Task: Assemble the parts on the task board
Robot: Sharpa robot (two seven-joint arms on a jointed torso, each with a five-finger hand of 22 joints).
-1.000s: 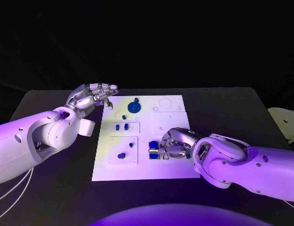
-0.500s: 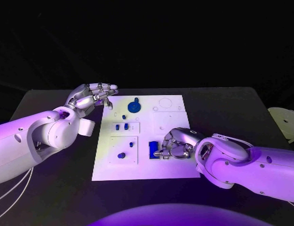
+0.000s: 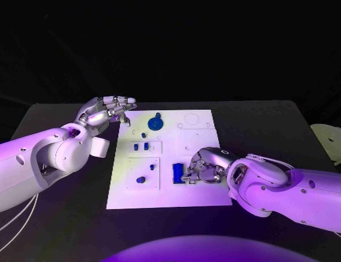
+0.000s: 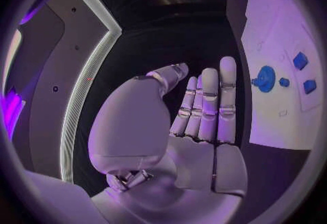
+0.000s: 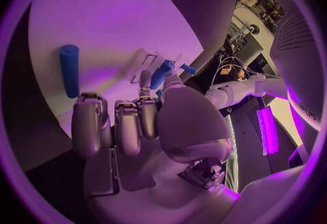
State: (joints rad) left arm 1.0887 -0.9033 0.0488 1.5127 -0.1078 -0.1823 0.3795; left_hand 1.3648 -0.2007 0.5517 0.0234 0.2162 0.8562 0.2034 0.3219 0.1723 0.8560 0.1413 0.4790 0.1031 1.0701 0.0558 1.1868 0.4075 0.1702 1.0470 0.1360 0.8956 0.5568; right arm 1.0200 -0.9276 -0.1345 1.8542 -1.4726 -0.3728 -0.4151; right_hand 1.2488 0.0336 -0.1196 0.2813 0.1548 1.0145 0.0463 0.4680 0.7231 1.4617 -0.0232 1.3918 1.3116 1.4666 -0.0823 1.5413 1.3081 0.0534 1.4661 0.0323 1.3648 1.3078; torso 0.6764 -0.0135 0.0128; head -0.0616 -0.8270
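Right hand [image 3: 202, 172] shifted right (no readable writing).

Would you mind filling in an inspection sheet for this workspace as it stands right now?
Surface: black table, bare around the board.
Job's things: white task board in the table's middle; round blue part near its far edge; small blue parts mid-board; long blue part lying beside the right hand.
Clutter: pale round object at the table's right edge.
Hands: left hand raised at the board's far left corner, holding nothing; right hand above the board, fingers curled, pinching a blue piece in the right wrist view.
Cables: thin white cables under the left arm.
Surroundings: dark backdrop.
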